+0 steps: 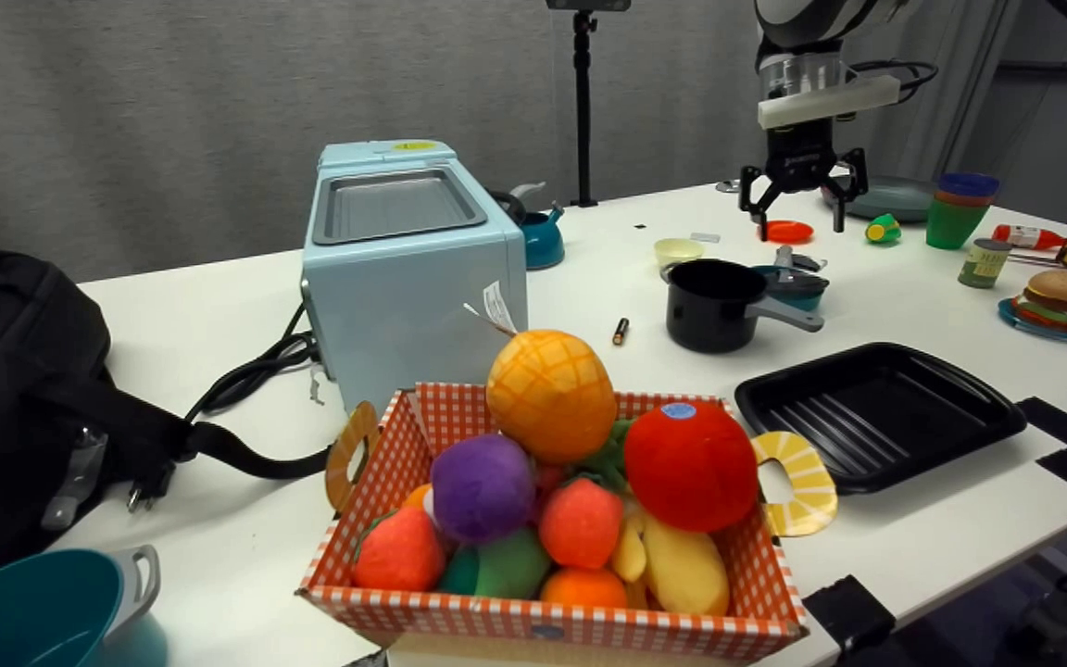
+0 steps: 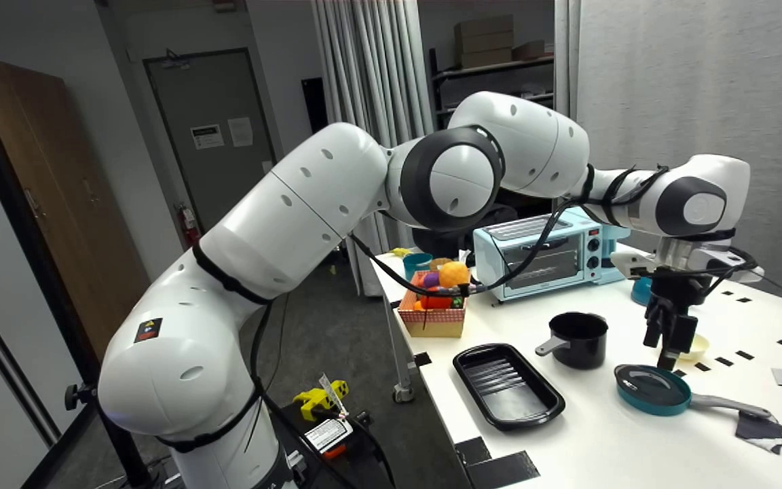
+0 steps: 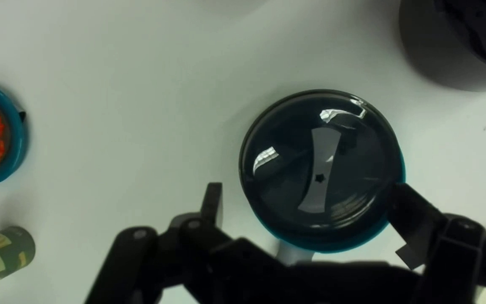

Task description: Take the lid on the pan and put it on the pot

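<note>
A: Where is the dark glossy lid (image 3: 321, 164)?

B: Seated on the teal frying pan (image 2: 659, 408), which rests on the white tabletop (image 2: 622, 448).

A: And the claw (image 1: 801, 229)?

B: Raised above the tabletop near the lid, pointing down, its two fingers parted wide.

A: And the black saucepan (image 2: 584, 354)?

B: In an exterior view it stands upright, left of the frying pan and slightly farther off, its grey handle directed left; the ribbed black baking tray (image 2: 514, 394) lies left of both, nearer than the saucepan.

In wrist view, pot (image 3: 458, 48) cut by right edge, pan handle (image 3: 292, 254) mostly hidden
</note>
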